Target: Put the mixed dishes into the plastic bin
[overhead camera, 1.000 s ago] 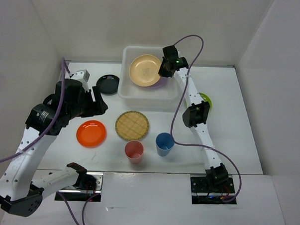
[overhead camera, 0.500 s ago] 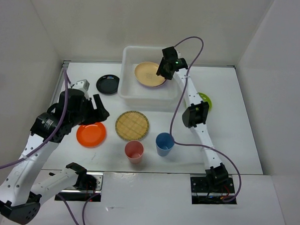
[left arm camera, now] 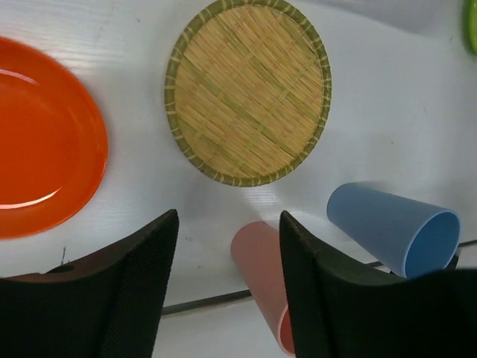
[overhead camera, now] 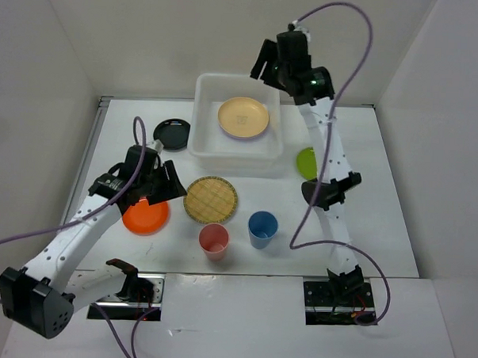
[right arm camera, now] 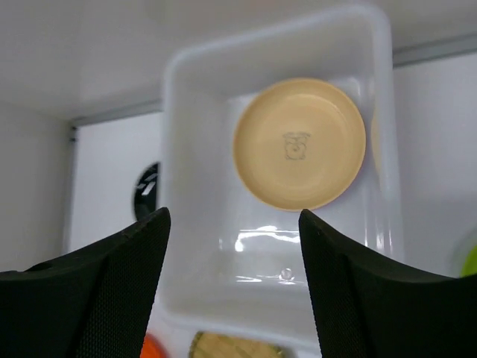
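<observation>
The plastic bin stands at the back centre, and a tan plate lies flat in it over a lavender rim. My right gripper hangs open and empty high above the bin's far side; its wrist view looks down on the tan plate. My left gripper is open and empty, low between the orange plate and the yellow lattice plate. In the left wrist view the gripper frames bare table and part of the pink cup, with the blue cup to the right.
A black plate lies left of the bin and a lime green plate right of it, partly behind the right arm. The pink cup and blue cup stand upright near the front edge. White walls enclose the table.
My right gripper opened, let the tan plate drop flat into the bin, then rose up and back. My left arm swung down and right toward the yellow lattice plate.
</observation>
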### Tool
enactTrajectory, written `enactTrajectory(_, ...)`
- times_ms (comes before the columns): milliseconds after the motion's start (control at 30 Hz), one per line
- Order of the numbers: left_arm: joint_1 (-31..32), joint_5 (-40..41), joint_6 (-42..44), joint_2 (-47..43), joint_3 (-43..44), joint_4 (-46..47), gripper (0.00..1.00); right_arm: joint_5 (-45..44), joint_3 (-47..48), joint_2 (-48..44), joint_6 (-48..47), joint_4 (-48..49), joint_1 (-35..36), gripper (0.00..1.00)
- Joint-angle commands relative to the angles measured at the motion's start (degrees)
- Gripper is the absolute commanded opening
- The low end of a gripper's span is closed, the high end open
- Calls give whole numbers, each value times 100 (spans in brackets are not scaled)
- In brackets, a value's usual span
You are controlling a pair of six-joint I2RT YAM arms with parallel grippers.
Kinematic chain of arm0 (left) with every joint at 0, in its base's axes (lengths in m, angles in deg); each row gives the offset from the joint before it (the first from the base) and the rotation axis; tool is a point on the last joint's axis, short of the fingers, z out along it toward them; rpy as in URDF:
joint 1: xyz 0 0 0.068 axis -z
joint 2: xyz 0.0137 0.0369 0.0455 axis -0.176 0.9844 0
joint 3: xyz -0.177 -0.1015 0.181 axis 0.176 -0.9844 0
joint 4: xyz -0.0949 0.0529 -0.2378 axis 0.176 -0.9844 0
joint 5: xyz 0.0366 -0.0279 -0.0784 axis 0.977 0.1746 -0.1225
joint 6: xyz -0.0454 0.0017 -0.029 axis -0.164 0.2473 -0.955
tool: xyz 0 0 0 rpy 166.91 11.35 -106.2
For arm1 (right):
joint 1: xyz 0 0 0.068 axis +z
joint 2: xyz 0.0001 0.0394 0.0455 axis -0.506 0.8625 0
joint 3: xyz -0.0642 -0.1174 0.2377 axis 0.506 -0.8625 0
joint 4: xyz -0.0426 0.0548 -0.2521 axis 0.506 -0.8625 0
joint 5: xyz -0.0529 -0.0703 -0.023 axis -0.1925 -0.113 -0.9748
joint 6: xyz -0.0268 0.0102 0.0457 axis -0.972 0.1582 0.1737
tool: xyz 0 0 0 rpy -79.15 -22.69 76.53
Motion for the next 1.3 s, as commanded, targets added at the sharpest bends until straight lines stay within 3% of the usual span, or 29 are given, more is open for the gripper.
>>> enactTrajectory(0,-53,-673,-226,338,-233,1045,62,-292,303,-1213,-287,-506,236,76)
enactTrajectory(133,-114,-973,-692,576,-831,1892,47,-634,303,-1784,-419,-648,683,76)
enactTrajectory(233,-114,-973,-886,638,-1068,2165,44,-688,303,-2259,-472,-596,912,79)
enactTrajectory(400,-114,-868,-965,1058,-1183,2332,68,-468,303,-2909,-472,-779,1018,83)
enactTrajectory(733,-114,-982,-1079,1824,-1368,2710,72,-626,156,-3797,-674,-982,1019,84)
enactTrajectory(1000,-114,-736,-1027,1649,-1315,2350,72,-995,-2902,-5088,-95,-982,1019,85)
enactTrajectory(1133,-114,-788,-1027,2025,-1367,2464,72,-1233,-4727,-6264,-33,-342,1019,85)
enactTrajectory(1267,-114,-728,-922,2211,-1368,2534,72,-1066,-5715,-6680,-86,-156,572,85)
